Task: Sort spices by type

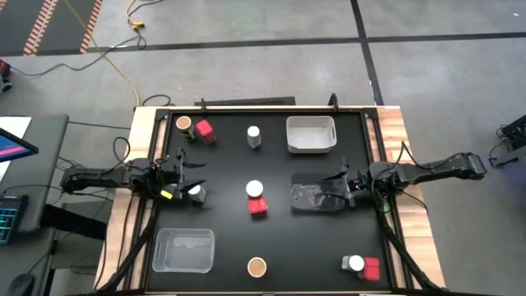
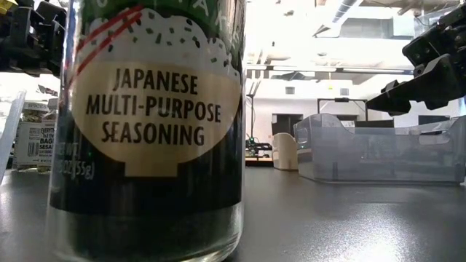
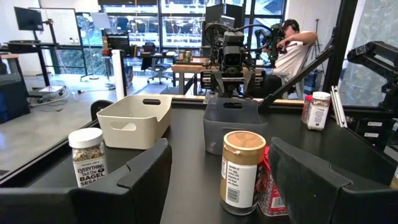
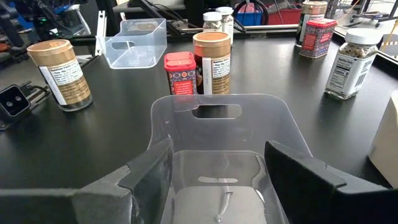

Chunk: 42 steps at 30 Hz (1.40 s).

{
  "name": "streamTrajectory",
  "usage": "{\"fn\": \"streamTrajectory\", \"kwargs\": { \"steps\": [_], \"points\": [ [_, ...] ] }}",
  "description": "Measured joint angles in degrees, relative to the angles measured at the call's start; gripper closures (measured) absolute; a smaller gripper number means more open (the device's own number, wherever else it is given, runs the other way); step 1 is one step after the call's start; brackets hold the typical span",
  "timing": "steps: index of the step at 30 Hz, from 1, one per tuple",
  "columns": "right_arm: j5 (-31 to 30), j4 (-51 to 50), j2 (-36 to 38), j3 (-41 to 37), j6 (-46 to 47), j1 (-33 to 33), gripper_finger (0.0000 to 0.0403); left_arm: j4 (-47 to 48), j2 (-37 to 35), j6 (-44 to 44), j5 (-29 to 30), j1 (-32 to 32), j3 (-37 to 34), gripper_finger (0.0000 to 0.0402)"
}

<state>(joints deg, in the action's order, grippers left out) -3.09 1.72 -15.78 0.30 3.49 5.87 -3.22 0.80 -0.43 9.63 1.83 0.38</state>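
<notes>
Both grippers stood spread and empty: the left gripper (image 1: 193, 177) at frame left beside a white-lidded jar (image 1: 196, 191), likely lining up a pick, the right gripper (image 1: 339, 187) over a clear tray (image 1: 308, 197), while spices lay scattered, unsorted.

Table top (image 1: 271, 168): matt black, smooth — faint sheen in the low view.
Table edge (image 1: 396, 131): pale bare wood.
Clear tray (image 4: 214, 155): see-through glossy plastic.
White tray (image 3: 134, 121): opaque matt plastic.
Seasoning jar (image 2: 149, 131): shiny glass, printed paper label.
Cork-topped jar (image 3: 242, 171): tan matt lid — paper label.
Red tin (image 4: 180, 73): glossy printed sides.
</notes>
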Motion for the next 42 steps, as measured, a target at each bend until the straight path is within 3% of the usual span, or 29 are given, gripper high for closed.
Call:
{"fn": "streamTrajectory", "kwargs": {
  "steps": [16, 25, 32, 37, 42],
  "points": [
    [0.0, 0.3, 0.0, 0.7, -0.5, 0.0, 0.012, 0.0, 0.0, 0.0, 0.0, 0.0, 0.0, 0.0146],
    [0.0, -1.4, 0.1, 6.9, -0.6, 0.1, 0.012, 0.0, 0.0, 0.0, 0.0, 0.0, 0.0, 0.0146],
    [-2.1, -18.4, -1.7, 19.9, -0.4, 0.1, 0.012, 0.0, 0.0, 0.0, 0.0, 0.0, 0.0, 0.0146],
    [-5.1, -31.4, -6.6, 33.0, 7.4, 0.1, 0.012, 0.0, 0.0, 0.0, 0.0, 0.0, 0.0, 0.0146],
    [-8.9, -49.7, -16.3, 47.8, 19.4, 0.1, 0.012, 0.0, 0.0, 0.0, 0.0, 0.0, 0.0, 0.0146]
  ]
}}
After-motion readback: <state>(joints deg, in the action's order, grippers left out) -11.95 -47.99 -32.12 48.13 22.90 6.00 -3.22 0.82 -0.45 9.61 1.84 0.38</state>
